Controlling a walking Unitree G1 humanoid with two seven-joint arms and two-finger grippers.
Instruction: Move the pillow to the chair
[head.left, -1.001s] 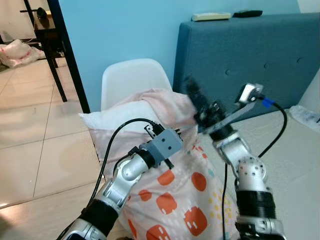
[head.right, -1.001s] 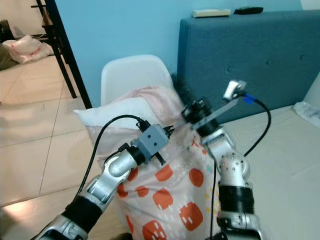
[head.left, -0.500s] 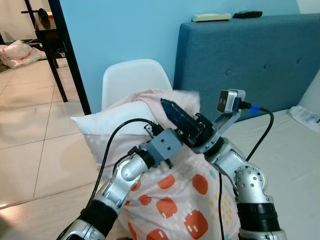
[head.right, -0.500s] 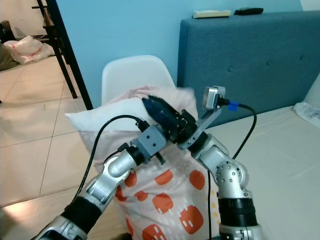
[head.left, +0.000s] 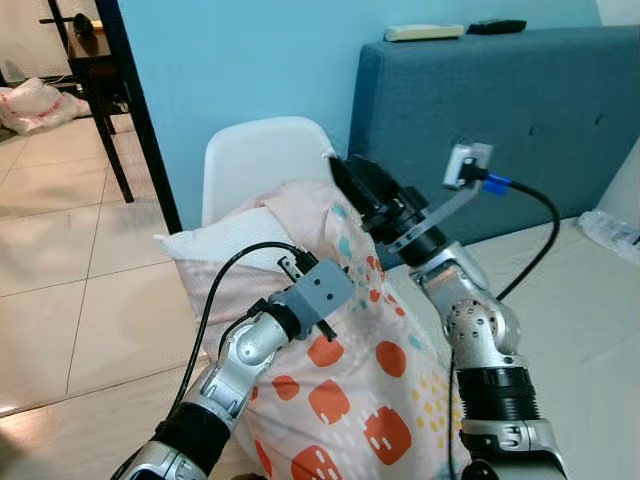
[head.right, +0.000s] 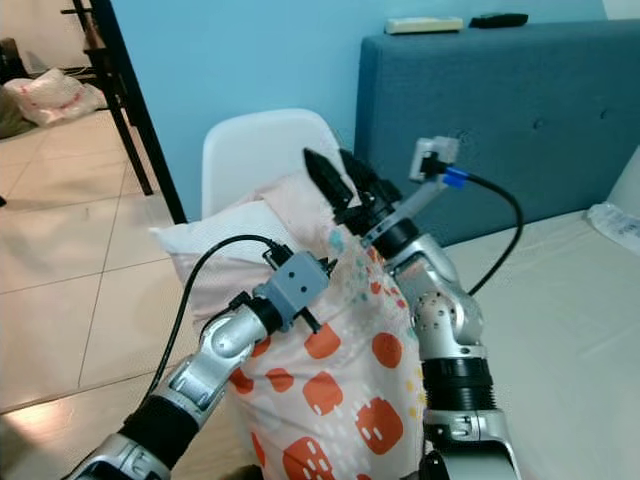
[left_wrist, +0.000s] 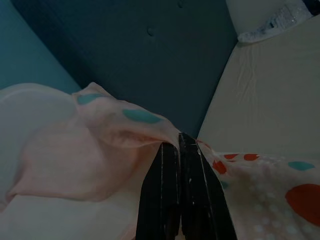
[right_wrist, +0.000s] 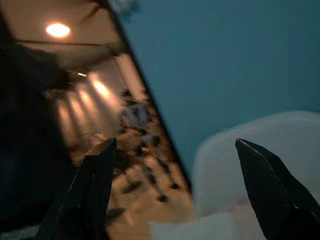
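Note:
A pink pillow (head.left: 350, 380) with orange and teal spots stands upright right in front of the white chair (head.left: 260, 150), its top leaning against the chair's back. My left gripper (left_wrist: 175, 142) is shut on a fold of the pillow's cover near its upper edge; in the left eye view its wrist (head.left: 318, 290) presses against the pillow's face. Just above the pillow's top corner my right gripper (head.right: 328, 160) is raised and open, with nothing between its fingers (right_wrist: 100, 170), pointing toward the chair (right_wrist: 260, 145).
A blue padded headboard (head.left: 500, 110) with two remotes (head.left: 423, 33) on top stands to the right of the chair, and the bed's mattress (head.left: 590, 300) lies below it. Black table legs (head.left: 110, 120) and a bag (head.left: 30, 105) are on the tiled floor at far left.
My right gripper has turned a little in place and now points over the pillow's top. The pillow's upper corner stands about as high against the chair as before. My left gripper kept its hold.

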